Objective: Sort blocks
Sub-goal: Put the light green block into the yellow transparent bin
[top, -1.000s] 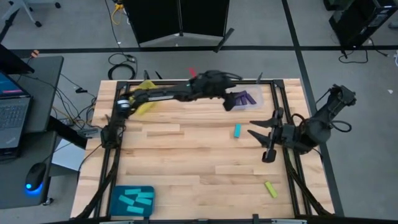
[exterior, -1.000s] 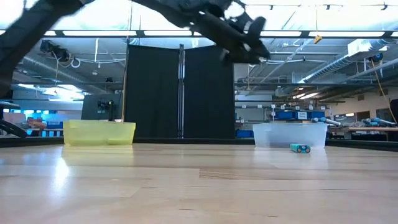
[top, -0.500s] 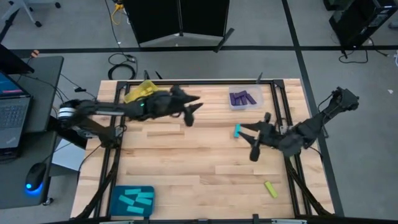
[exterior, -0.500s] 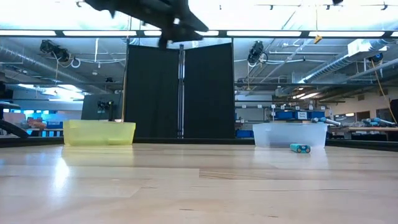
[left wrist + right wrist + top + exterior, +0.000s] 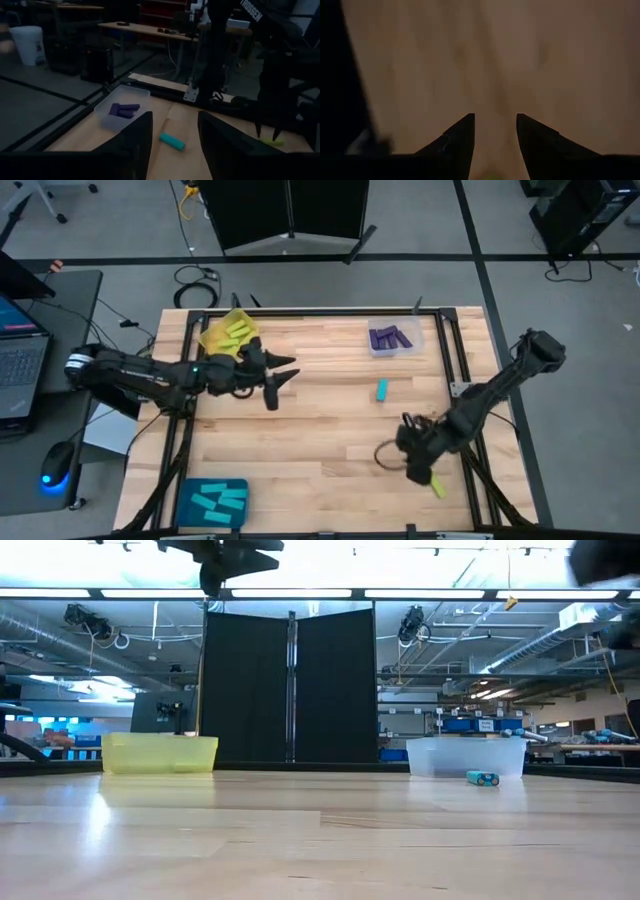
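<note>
One cyan block [image 5: 381,389] lies flat on the table right of centre, and also shows in the low view [image 5: 482,778] and the left wrist view [image 5: 172,141]. A yellow-green block [image 5: 436,485] lies near the table's right near corner. Purple blocks [image 5: 392,337] lie in the clear tray [image 5: 373,350] at the far right. My left gripper [image 5: 283,387] hovers open beside the yellow tray [image 5: 212,336], which holds yellow-green blocks [image 5: 237,331]. My right gripper [image 5: 398,460] is open and points down at bare wood [image 5: 495,75], just left of the yellow-green block.
A teal tray [image 5: 184,500] with cyan blocks sits at the near left corner. In the low view, the yellow tray [image 5: 160,753] and the clear tray [image 5: 467,755] stand along the far edge. Black frame rails run down both sides of the table. Bare wood lies across the middle.
My left arm has drawn back from over the clear tray toward the table's left, ending beside the yellow tray with fingers open. My right gripper has swung from the right edge toward the near edge, turned to point down, and now sits next to the yellow-green block.
</note>
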### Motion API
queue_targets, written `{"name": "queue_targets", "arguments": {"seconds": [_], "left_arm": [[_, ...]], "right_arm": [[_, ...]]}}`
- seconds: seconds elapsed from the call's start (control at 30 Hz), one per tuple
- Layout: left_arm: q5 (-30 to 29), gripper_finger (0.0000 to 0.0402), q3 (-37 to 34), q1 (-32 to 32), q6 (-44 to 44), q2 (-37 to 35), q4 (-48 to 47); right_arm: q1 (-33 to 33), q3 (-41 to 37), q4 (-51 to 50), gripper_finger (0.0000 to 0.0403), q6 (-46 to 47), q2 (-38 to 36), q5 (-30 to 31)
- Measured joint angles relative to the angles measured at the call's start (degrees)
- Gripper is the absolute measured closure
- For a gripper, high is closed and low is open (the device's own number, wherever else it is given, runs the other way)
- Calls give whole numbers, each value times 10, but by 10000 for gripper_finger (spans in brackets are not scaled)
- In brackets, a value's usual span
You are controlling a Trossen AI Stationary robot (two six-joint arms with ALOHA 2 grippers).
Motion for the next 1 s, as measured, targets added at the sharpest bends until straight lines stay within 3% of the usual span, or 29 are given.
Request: {"name": "queue_targets", "arguments": {"seconds": [0.13, 0.47, 0.73, 1.0], "left_arm": [[-1, 238, 0, -4, 6, 3, 0], [-5, 238, 0, -4, 15, 6, -1], [-5, 238, 0, -4, 23, 6, -1], [-5, 238, 0, -4, 23, 6, -1]], "right_arm": [[59, 0, -24, 244, 132, 20, -49], [182, 1, -36, 172, 400, 63, -37], [197, 0, -31, 117, 459, 141, -40], [197, 3, -14, 151, 464, 204, -65]]}}
